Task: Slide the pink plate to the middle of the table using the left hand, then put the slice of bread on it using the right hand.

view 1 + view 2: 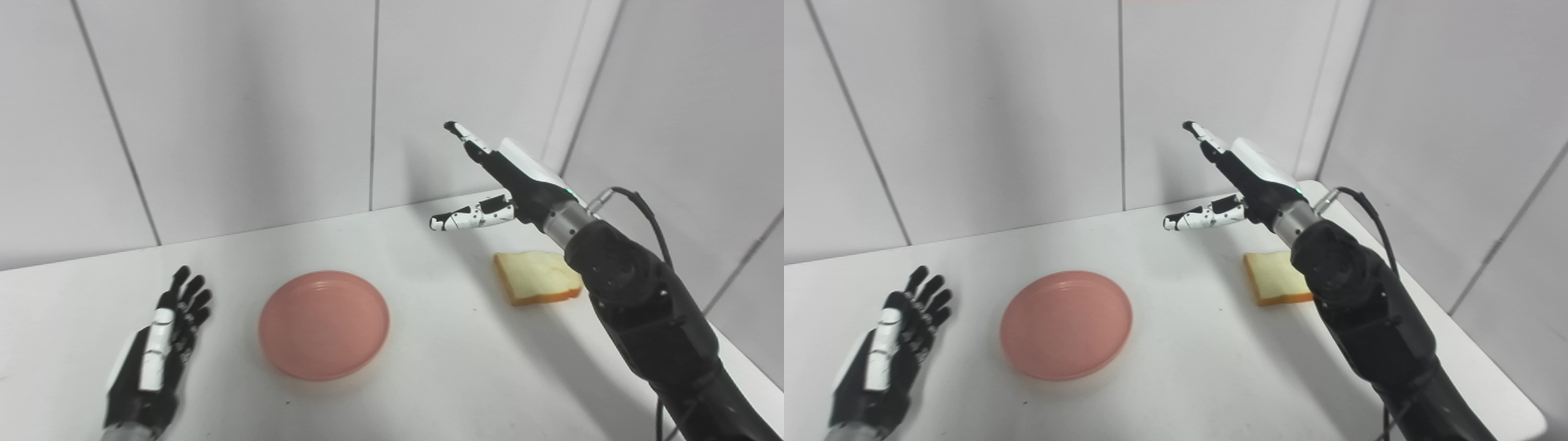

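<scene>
The pink plate [324,324] lies flat on the white table [441,367], a little left of its middle. My left hand [160,343] rests open on the table left of the plate, about a hand's width from its rim, holding nothing. A slice of bread [536,277] lies flat on the right side of the table; my right forearm hides its right edge. My right hand [490,184] hangs open in the air above the table, behind and left of the bread, fingers spread and empty.
White tiled walls [245,122] stand close behind the table and along its right side. The table's right edge [1488,367] runs diagonally near my right arm. A cable [643,208] loops off the right wrist.
</scene>
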`<state>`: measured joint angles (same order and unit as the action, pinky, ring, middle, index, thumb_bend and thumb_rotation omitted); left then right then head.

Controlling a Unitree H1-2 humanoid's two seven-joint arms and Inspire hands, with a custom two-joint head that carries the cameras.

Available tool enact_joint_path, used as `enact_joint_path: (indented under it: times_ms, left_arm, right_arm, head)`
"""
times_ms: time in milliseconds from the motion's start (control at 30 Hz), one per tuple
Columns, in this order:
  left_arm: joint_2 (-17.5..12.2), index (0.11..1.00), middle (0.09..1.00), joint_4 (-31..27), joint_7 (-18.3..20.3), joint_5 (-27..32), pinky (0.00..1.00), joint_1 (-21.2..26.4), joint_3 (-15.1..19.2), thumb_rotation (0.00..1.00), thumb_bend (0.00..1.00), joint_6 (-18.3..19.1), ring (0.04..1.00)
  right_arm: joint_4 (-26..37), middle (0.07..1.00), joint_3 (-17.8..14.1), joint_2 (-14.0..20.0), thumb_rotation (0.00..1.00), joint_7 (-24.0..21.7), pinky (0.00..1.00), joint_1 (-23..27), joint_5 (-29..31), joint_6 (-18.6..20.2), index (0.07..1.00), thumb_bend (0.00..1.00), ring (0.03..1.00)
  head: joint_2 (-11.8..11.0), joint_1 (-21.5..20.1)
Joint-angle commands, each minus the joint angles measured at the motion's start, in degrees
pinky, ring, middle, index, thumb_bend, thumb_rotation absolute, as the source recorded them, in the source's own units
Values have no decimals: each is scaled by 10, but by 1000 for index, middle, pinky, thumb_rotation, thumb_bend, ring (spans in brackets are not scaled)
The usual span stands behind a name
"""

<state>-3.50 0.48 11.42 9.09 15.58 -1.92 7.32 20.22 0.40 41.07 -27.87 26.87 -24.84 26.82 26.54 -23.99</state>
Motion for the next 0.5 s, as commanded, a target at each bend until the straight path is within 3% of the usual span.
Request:
enact_joint_path:
  times_ms: [0, 167, 467]
  left_arm:
    - [-9, 969, 965, -9, 8, 6, 972, 17, 5, 1000, 689, -25, 962]
    - [-19, 965, 957, -8, 11, 3, 946, 18, 5, 1000, 675, -25, 955]
    - [-27, 968, 953, -7, 17, 9, 944, 19, 9, 1000, 666, -22, 953]
  right_arm:
    - [0, 984, -24, 29, 346, -33, 917, 22, -25, 1, 997, 1000, 974]
    - [-10, 978, -43, 51, 274, -121, 899, 25, -66, 1, 987, 1000, 966]
    - [-37, 964, -30, 94, 307, -192, 844, 24, -114, 1, 983, 1000, 937]
  head:
    - [0, -4]
    - [1, -17]
    - [4, -30]
